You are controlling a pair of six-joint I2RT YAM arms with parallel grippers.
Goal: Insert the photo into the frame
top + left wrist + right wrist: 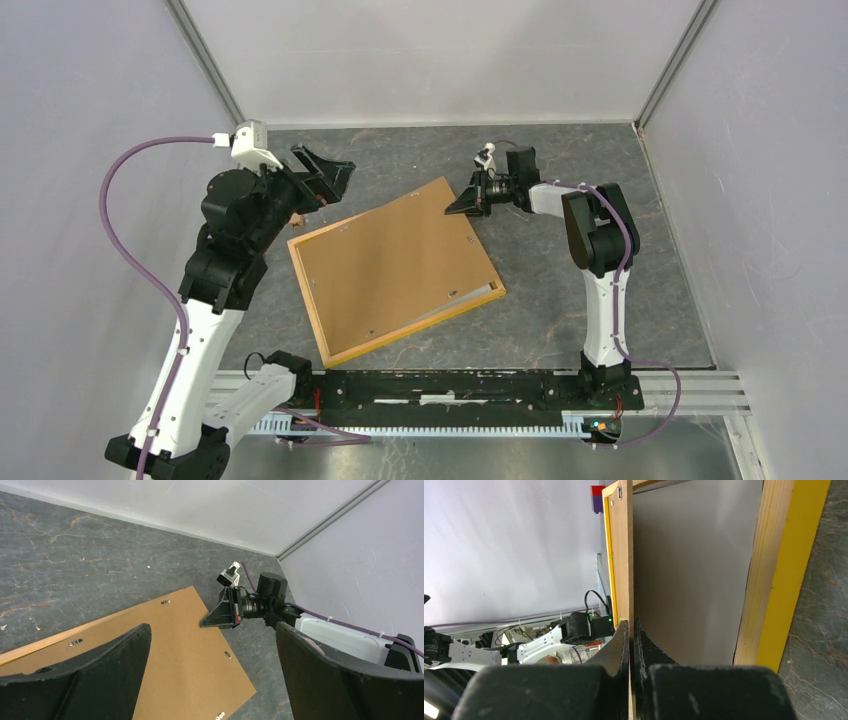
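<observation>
Fingertips of the right gripper (630, 630) fill the near field of the right wrist view. They are pressed together on the thin edge of the brown backing board (623, 555), which is raised off the frame (774, 580) at the frame's far corner. The frame lies back-up on the table (560, 330), between the two arms. Inside its recess a flat grey surface (694, 570) is exposed. Whether that is a clear sheet or the back of a print cannot be told. The photo is not identifiable in any view, so its place is unknown.

The left gripper (322, 180) hangs with its jaws spread wide and holds nothing, just beyond the frame's far-left corner.

Assessment: the step in hand appears to be setting the board back into the frame.
- The pinch should stay well onto the board's corner, and the lowering should be slow and hinge-like so the board does not bend.
- The left gripper would do well to press down on the frame's rim, so the frame does not slide with the board.
- The metal tabs (165, 601) may snag and should be watched.

Count:
- one frame
- one backing board
- four metal tabs visible in the left wrist view
- two grippers
- no photo in sight
</observation>
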